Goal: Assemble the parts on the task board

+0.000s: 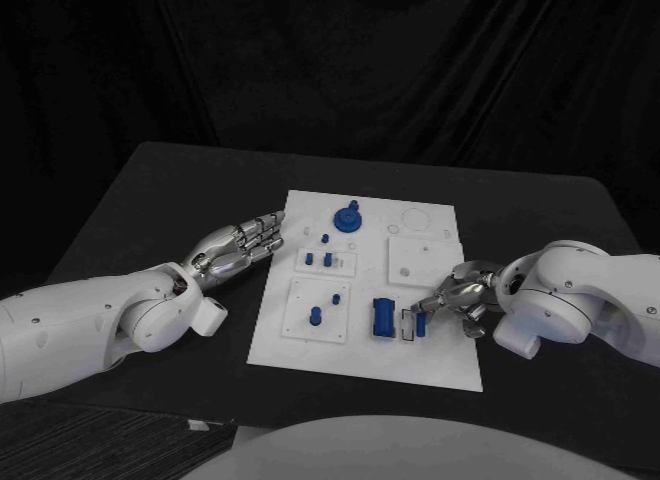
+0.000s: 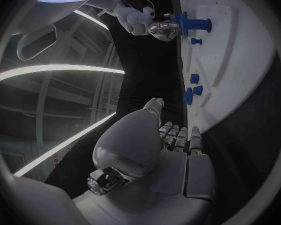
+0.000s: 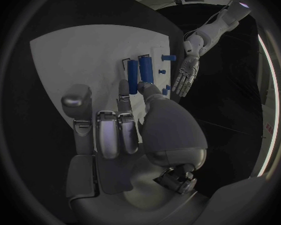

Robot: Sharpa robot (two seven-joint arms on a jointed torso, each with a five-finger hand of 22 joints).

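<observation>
The white task board (image 1: 417,355) lies mid-table. On it stand a round blue knob (image 1: 349,217), small blue pegs (image 1: 319,260) and a peg (image 1: 316,317) on a lower left plate. A blue cylinder (image 1: 384,316) and a thin blue piece (image 1: 410,323) are near the board's right side. My right hand (image 1: 457,296) hovers at that side, its fingertips (image 3: 123,87) closed on the thin blue piece (image 3: 132,76) beside the cylinder (image 3: 145,69), most likely holding it. My left hand (image 1: 241,246) lies with fingers stretched out at the board's left edge, holding nothing.
The black table (image 1: 172,190) runs round the board, with bare room at the back and on both sides. One white inset plate sits on the board's right half, two on the left. In the left wrist view the board (image 2: 240,60) stands beside my left hand (image 2: 178,140).
</observation>
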